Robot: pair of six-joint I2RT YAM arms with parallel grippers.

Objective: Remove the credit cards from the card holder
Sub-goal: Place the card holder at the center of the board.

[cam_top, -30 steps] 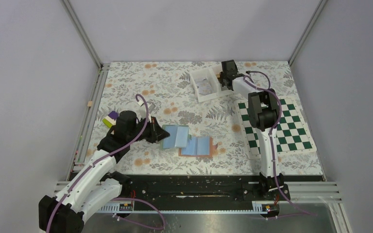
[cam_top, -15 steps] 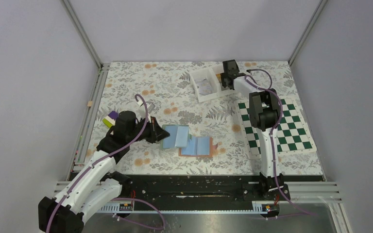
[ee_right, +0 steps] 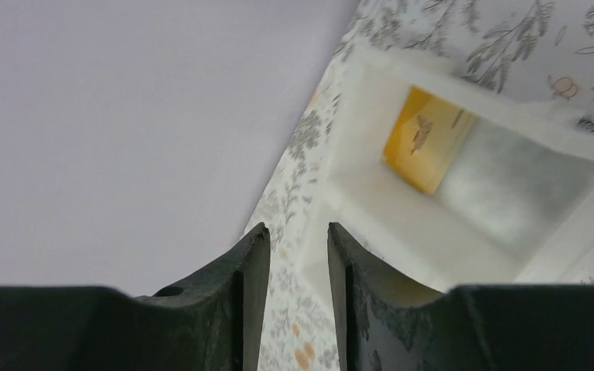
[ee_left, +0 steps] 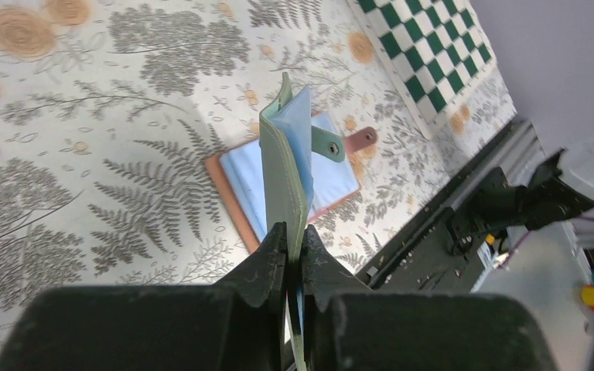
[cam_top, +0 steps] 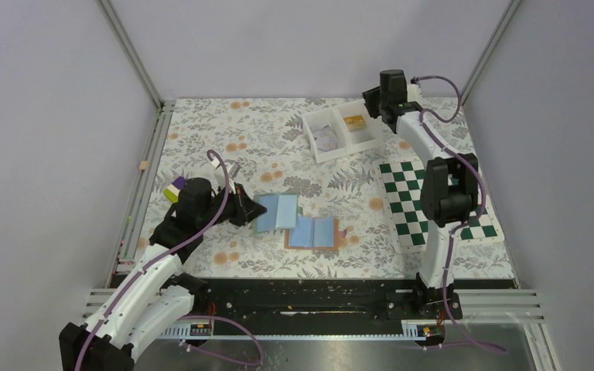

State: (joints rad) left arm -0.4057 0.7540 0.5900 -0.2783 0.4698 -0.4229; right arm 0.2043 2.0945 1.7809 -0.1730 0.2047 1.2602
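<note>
Pale-green, light-blue card holder (cam_top: 313,232) mid-table, floppy, one leaf pinched by left gripper (ee_left: 294,236); right gripper (ee_right: 298,232) parted, empty, above white tray (ee_right: 356,147). Likely slick, stiff credit cards (hidden in pockets): grip exposed edges.

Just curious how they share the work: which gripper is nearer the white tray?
Right. The right gripper hangs open just past the white tray's far right corner; the left gripper is well away toward the near left, shut on the card holder.

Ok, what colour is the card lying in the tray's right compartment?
The card is yellow-orange; the right wrist view shows it best.
</note>
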